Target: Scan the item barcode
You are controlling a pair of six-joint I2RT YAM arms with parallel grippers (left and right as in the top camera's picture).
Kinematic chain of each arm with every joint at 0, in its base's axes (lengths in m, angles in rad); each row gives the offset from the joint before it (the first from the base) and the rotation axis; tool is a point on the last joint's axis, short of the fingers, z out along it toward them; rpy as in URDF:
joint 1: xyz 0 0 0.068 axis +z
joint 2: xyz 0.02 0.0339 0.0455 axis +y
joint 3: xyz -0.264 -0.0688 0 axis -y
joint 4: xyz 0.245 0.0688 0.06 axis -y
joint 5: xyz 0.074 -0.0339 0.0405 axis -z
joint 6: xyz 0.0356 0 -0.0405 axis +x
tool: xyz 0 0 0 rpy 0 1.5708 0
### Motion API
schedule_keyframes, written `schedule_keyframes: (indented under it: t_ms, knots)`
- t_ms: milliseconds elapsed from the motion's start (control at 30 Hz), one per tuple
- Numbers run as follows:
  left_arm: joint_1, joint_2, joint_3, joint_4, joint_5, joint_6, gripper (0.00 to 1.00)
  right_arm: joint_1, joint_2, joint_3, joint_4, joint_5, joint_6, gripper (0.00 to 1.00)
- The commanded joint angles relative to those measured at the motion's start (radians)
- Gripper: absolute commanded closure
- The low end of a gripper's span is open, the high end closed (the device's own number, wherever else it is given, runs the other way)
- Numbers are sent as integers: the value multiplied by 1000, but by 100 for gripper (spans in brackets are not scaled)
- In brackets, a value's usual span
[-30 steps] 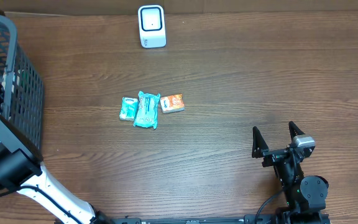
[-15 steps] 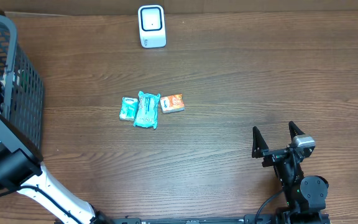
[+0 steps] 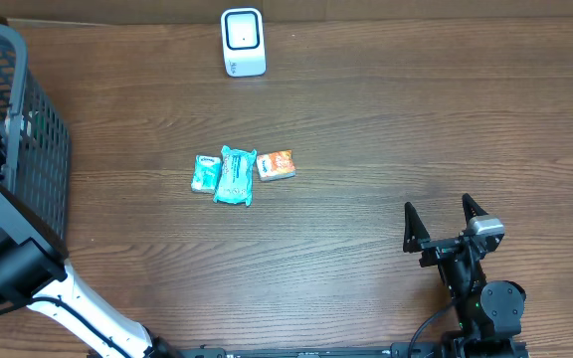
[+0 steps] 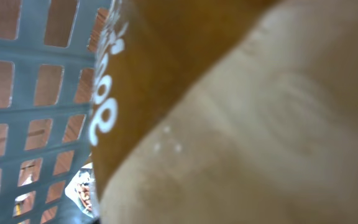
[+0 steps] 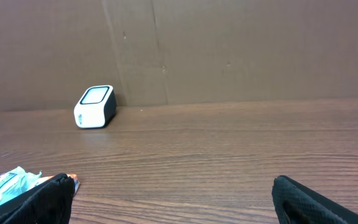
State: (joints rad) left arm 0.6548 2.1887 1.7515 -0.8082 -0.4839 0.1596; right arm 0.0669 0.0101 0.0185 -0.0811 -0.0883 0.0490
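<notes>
Brown glossy packet [image 4: 160, 74], white lettering, in grey lattice basket [image 4: 36, 118]: likely light, soft, slippery; pinch across flat middle. Left gripper hidden, state unclear. Right gripper [image 3: 438, 205] wide, empty.

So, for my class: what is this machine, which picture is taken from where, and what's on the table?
Two robot arms at a table. One picture looks down from above; the other two come from a camera on each wrist. On the table: a small teal packet, a bigger teal packet, an orange packet and a white scanner. A basket stands at the left. The right gripper is open and empty. The left arm reaches into the basket; its camera shows a brown packet up close, but no grip can be seen.
</notes>
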Motion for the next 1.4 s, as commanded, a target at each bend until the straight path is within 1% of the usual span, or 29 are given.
schedule_keyframes:
  t_ms: [0, 33, 100, 233, 367, 433, 600, 700, 733, 767, 800, 833, 900, 1000, 1133, 1267, 1367]
  knots:
    - [1, -11, -15, -17, -24, -10, 84, 6, -6, -10, 4, 9, 3, 0]
    - [-2, -15, -15, -19, -24, -10, 89, 6, -6, -10, 4, 9, 3, 0]
    - [-10, -29, -14, -23, -24, -10, 96, 6, -6, -10, 4, 9, 3, 0]
    - [-24, -81, -11, -24, -24, -35, 96, 6, -6, -10, 4, 9, 3, 0]
    - [-25, -171, 15, -24, -21, -135, 96, 6, -6, -10, 4, 9, 3, 0]
    - [-28, -221, 29, -24, -15, -164, 96, 6, -6, -10, 4, 9, 3, 0]
    - [-51, -394, 50, 26, 29, -175, 96, 6, -6, -10, 4, 9, 3, 0]
    - [-85, -525, 50, 55, 85, -191, 96, 6, -6, -10, 4, 9, 3, 0]
    - [-126, -603, 50, 53, 129, -222, 96, 6, -6, -10, 4, 9, 3, 0]
    - [-149, -635, 50, 49, 161, -228, 96, 6, -6, -10, 4, 9, 3, 0]
    - [-208, -700, 50, 34, 242, -229, 96, 6, -6, -10, 4, 9, 3, 0]
    - [-244, -728, 50, 26, 273, -238, 96, 6, -6, -10, 4, 9, 3, 0]
    - [-326, -773, 50, 10, 311, -278, 96, 6, -6, -10, 4, 9, 3, 0]
    - [-511, -800, 50, -4, 330, -294, 96, 6, -6, -10, 4, 9, 3, 0]
    - [-797, -748, 49, -60, 258, -268, 96, 6, -6, -10, 4, 9, 3, 0]
    - [-1015, -613, 49, -145, 182, -268, 96, 6, -6, -10, 4, 9, 3, 0]
    - [-1120, -507, 49, -183, 177, -269, 96, 6, -6, -10, 4, 9, 3, 0]
